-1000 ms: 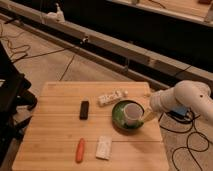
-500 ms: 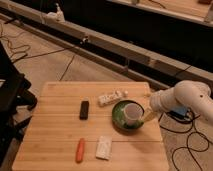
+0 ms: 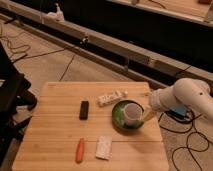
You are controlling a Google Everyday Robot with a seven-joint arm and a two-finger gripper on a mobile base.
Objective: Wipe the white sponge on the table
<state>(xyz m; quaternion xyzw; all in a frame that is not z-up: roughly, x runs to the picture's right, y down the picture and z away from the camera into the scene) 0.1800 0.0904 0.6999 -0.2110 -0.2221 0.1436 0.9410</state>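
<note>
At the left edge, a dark bulky shape (image 3: 10, 95) is cut off by the frame, and I can't tell what it is. Cables (image 3: 35, 52) trail over the speckled floor beside it. The desk (image 3: 55, 135), made of pale glued planks, fills the lower middle, and the frame crops its near edge.

On the desk there is a small black block (image 3: 84, 109). Lower down lies an orange carrot (image 3: 80, 150). Just to its right, not touching it, the white sponge (image 3: 103, 148) lies flat near the bottom of the frame.

Further right, a lumpy white strip (image 3: 111, 97) lies just above a green plate (image 3: 117, 119) that carries a white cup (image 3: 132, 113).

The hand (image 3: 148, 116) is at the plate's right rim and hard to separate from the wood. It is spread open with nothing in it, well apart from the sponge.

The white arm (image 3: 187, 95) runs off the right edge and partly hides something blue (image 3: 177, 111).

A long ledge (image 3: 105, 47) crosses the upper frame diagonally, with darkness beyond it.
</note>
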